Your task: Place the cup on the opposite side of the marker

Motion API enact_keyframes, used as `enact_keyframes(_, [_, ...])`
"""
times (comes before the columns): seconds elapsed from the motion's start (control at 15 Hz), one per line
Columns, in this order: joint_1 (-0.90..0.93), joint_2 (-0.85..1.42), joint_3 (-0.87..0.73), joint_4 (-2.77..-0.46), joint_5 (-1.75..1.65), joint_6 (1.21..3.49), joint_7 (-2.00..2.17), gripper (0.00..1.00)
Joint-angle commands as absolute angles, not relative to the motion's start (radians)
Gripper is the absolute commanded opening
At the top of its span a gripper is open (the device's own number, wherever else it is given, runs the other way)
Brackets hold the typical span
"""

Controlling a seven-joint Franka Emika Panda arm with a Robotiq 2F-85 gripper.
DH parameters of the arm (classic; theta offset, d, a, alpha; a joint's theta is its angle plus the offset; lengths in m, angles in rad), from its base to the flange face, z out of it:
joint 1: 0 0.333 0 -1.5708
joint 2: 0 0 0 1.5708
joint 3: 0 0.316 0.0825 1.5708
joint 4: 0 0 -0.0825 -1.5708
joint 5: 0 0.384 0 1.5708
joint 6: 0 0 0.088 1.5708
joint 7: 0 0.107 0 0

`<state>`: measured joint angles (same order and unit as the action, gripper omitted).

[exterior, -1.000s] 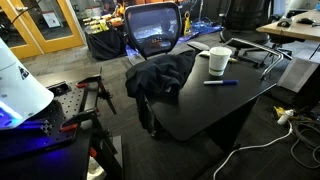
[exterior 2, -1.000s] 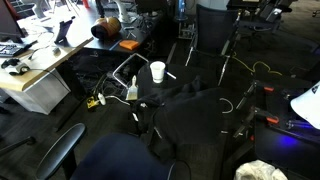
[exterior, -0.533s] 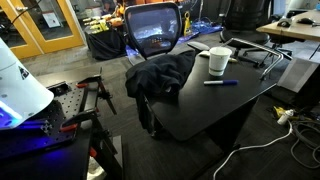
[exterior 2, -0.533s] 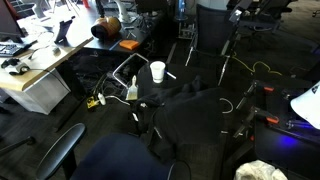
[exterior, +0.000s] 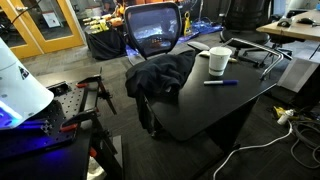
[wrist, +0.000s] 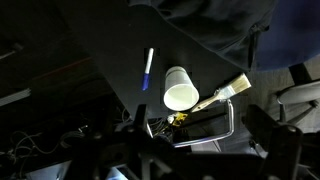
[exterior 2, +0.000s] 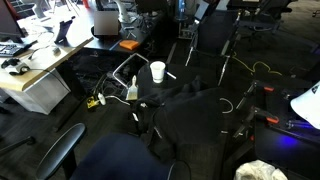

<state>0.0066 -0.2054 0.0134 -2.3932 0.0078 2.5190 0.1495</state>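
Observation:
The white cup [exterior: 217, 61] stands upright on the black table [exterior: 200, 110], near its far edge. It also shows in an exterior view [exterior 2: 157, 71] and in the wrist view [wrist: 180, 88]. The dark blue marker [exterior: 220, 83] lies flat just in front of the cup, and in the wrist view [wrist: 148, 70] it is beside the cup. My gripper [wrist: 200, 150] shows in the wrist view, as two dark fingers set wide apart. It is open, empty, and well away from both the cup and the marker.
A paintbrush [wrist: 225, 93] lies next to the cup. A dark cloth [exterior: 160, 75] is heaped on the table in front of an office chair [exterior: 153, 30]. A metal frame [exterior: 250, 52] lies beyond the cup.
The cup and the marker have not moved. Only my arm has shifted.

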Motion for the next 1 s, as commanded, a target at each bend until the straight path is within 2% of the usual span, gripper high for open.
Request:
enact_keyframes(0.0, [-0.021, -0.051, 0.028, -2.232, -0.042, 2.486, 0.263, 1.00])
enact_keyframes(0.4, [-0.011, 0.136, -0.014, -2.074, -0.059, 2.443, 0.315, 1.00])
enact_keyframes(0.93, [-0.004, 0.370, -0.037, -1.938, -0.018, 2.493, 0.286, 1.00])
